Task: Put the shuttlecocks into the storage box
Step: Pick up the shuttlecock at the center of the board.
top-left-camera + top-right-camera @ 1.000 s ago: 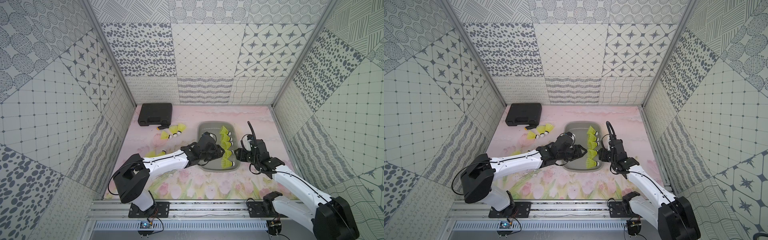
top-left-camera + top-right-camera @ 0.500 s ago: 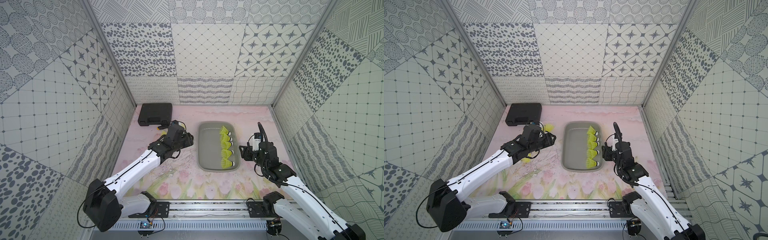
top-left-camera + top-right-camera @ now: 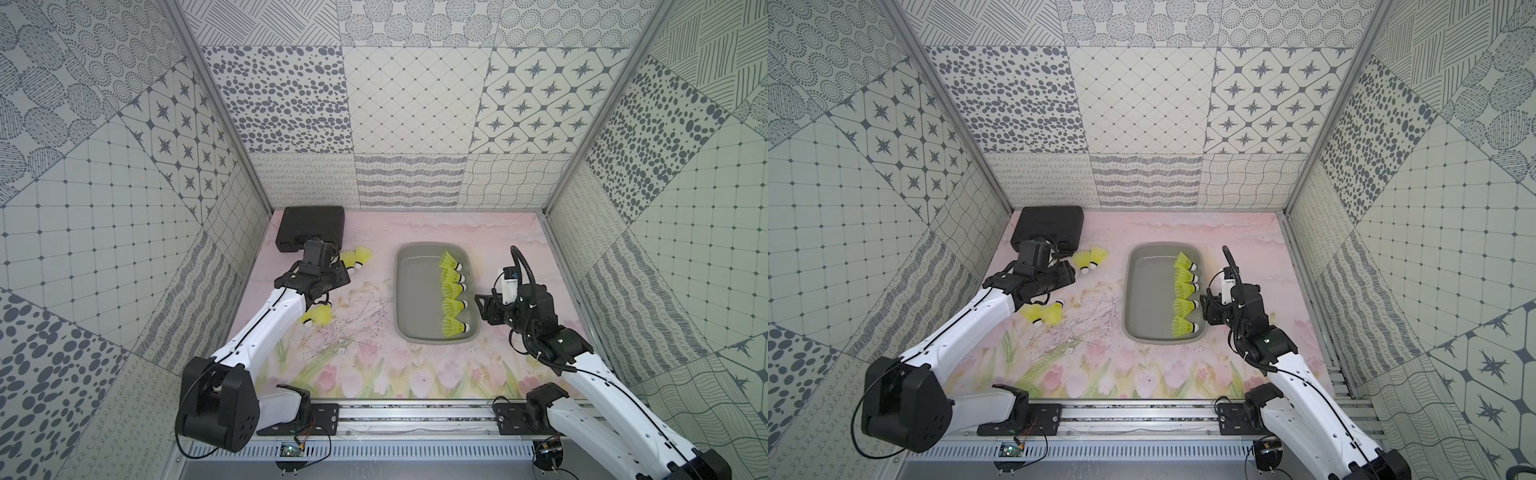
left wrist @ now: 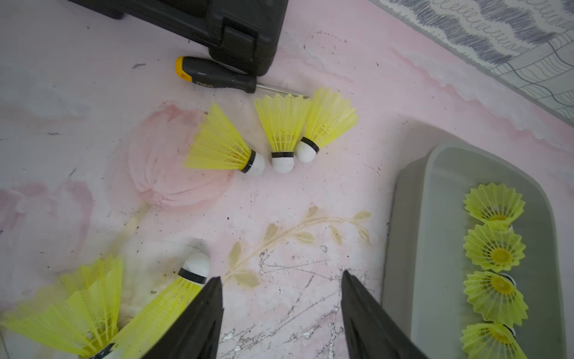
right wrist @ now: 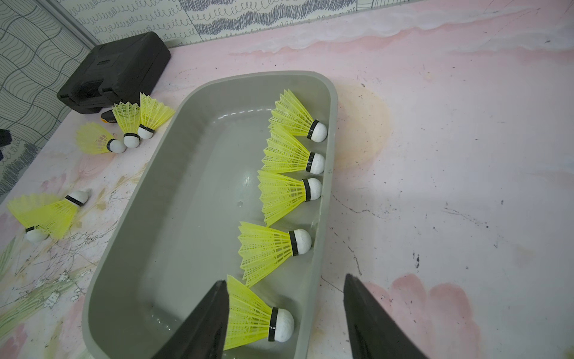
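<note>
The grey storage box (image 3: 415, 299) (image 5: 186, 217) holds several yellow-green shuttlecocks (image 3: 451, 286) (image 5: 285, 192) in a row along its right wall. Three shuttlecocks (image 4: 281, 124) (image 3: 1088, 259) lie on the mat beside the black case. Two others (image 3: 1044, 313) (image 4: 161, 307) lie nearer the front left. My left gripper (image 4: 281, 276) (image 3: 340, 278) hovers open and empty over the mat between these two groups. My right gripper (image 5: 285, 279) (image 3: 1206, 307) stands open above the box's right wall, over the nearest shuttlecock (image 5: 257, 317), not gripping it.
A black hard case (image 3: 311, 226) sits in the back left corner. An orange-and-black-handled screwdriver (image 4: 217, 77) lies against it, next to the three shuttlecocks. Patterned walls enclose the mat on three sides, and a metal rail (image 3: 415, 415) runs along the front.
My left arm has swung from over the box to the left, above the loose shuttlecocks, and its jaws have opened wider. My right gripper has drawn back slightly to the box's right edge.
</note>
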